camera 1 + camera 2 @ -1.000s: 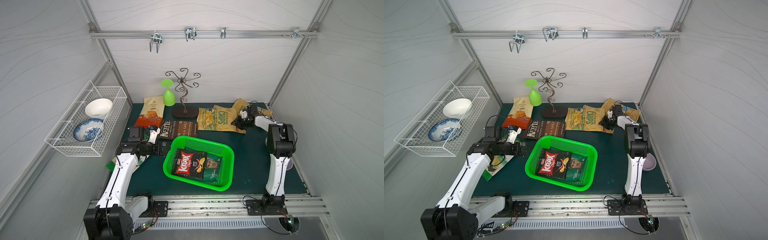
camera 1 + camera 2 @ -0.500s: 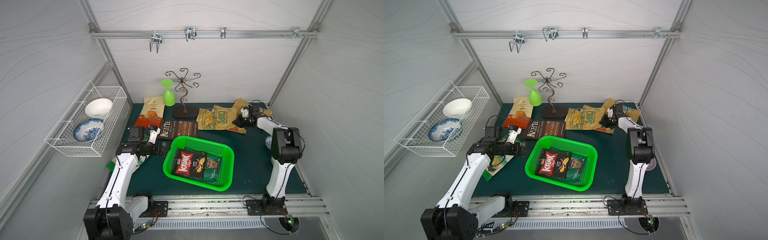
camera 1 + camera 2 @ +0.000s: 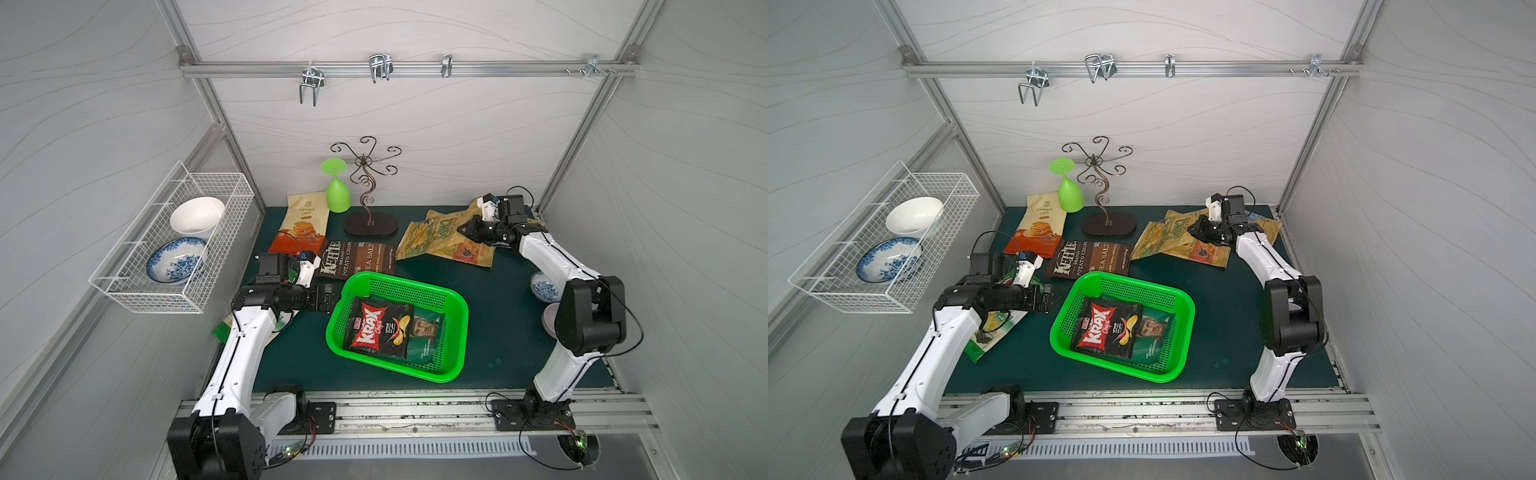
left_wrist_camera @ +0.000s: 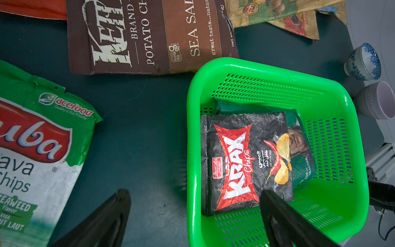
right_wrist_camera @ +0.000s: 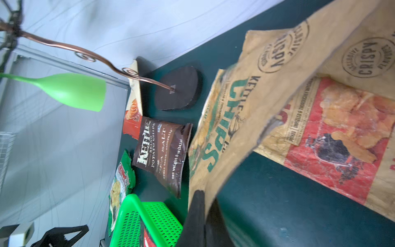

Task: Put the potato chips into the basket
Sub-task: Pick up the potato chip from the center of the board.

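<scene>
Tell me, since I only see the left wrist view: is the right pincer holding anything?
Observer: Yes. The right pincer is shut on the edge of the tan Kettle Chips bag.
Operator: Is that bag clear of the other bags?
Observer: No. Its held end lies over a second tan bag, the one with red print, in both top views.
</scene>
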`<action>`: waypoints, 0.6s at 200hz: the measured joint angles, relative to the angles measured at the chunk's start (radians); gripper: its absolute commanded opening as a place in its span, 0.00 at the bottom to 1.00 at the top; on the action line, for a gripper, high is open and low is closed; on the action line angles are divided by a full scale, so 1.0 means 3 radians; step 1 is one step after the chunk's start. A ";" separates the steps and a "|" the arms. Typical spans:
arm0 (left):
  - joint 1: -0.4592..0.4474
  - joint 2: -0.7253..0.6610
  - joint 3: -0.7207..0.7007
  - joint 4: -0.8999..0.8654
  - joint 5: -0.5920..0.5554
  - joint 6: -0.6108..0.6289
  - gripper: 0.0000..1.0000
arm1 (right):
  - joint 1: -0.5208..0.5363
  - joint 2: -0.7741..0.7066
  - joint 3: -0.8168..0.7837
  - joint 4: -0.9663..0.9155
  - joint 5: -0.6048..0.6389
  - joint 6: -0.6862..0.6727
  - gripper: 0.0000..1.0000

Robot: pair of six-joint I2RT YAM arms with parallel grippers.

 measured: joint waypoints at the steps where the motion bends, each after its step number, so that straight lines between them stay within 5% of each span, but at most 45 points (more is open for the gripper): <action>1: 0.0000 0.0000 0.0001 0.0000 0.0000 0.0000 0.99 | 0.0003 -0.0010 0.0003 -0.0003 0.0000 0.0000 0.00; 120: 0.0000 0.0000 0.0000 0.0000 0.0000 0.0000 0.99 | 0.0107 -0.1176 0.0126 -0.0451 0.0209 -0.0203 0.00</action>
